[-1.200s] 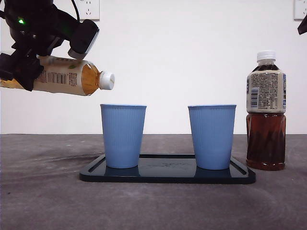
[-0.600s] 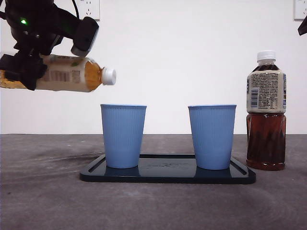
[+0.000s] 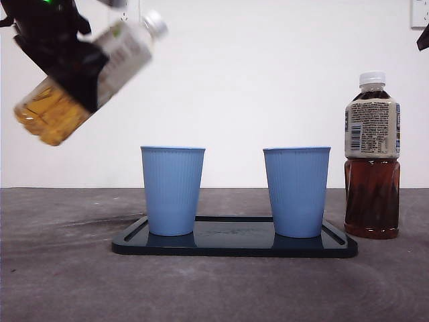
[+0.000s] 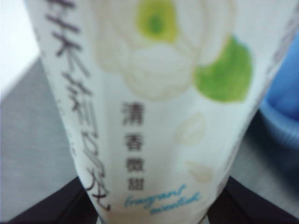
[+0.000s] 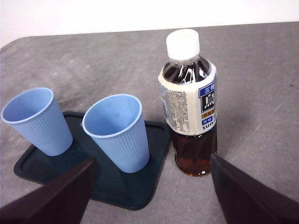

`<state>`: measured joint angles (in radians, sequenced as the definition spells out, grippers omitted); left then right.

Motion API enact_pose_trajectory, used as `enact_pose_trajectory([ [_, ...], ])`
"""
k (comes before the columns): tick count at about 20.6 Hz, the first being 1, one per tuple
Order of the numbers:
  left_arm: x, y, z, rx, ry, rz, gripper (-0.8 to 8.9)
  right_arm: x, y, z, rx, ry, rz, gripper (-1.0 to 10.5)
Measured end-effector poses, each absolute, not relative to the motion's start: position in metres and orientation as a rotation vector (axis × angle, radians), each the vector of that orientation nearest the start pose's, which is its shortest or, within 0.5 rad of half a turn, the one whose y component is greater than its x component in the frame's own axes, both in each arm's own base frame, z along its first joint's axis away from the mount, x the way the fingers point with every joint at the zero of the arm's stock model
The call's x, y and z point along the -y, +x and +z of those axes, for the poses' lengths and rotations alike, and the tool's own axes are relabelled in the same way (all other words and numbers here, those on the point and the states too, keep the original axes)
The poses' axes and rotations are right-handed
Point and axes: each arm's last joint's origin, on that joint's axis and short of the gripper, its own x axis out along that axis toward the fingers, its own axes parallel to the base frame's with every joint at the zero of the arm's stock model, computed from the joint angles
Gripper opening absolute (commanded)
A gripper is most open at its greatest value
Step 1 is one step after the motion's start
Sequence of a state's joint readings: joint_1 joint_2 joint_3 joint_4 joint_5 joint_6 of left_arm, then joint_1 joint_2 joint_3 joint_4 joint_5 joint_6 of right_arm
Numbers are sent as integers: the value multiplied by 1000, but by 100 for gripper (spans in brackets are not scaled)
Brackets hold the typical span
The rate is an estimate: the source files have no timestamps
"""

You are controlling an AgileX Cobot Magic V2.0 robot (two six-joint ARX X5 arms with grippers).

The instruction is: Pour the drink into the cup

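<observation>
The left hand point(image 3: 67, 64) pinches the tea bottle point(image 3: 87, 74), tilted cap-up, high beside the left cup point(image 3: 172, 190) on the tray point(image 3: 234, 245). The right hand point(image 5: 152, 196) hangs spread above the dark bottle point(image 5: 189, 105).

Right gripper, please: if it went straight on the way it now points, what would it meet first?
Probably the dark tea bottle, which stands between the open fingers of the right gripper, beside the tray; depth is unclear.
</observation>
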<state>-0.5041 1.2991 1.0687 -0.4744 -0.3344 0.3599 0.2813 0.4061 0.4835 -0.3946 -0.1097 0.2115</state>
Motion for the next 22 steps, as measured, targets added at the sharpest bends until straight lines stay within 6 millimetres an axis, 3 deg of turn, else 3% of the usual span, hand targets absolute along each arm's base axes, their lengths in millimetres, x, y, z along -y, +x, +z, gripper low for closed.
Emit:
enact_pose_trajectory([
  [5, 104, 259, 303, -595, 270, -274, 209, -33, 104, 256, -360, 174, 352, 387],
  [9, 100, 265, 296, -532, 134, -246, 208, -33, 104, 256, -361, 173, 349, 387],
  [17, 95, 256, 232, -511, 0, -231, 207, -33, 104, 256, -361, 172, 348, 387],
  [22, 92, 250, 213, -395, -50, -236, 183, -33, 104, 256, -361, 172, 348, 387],
])
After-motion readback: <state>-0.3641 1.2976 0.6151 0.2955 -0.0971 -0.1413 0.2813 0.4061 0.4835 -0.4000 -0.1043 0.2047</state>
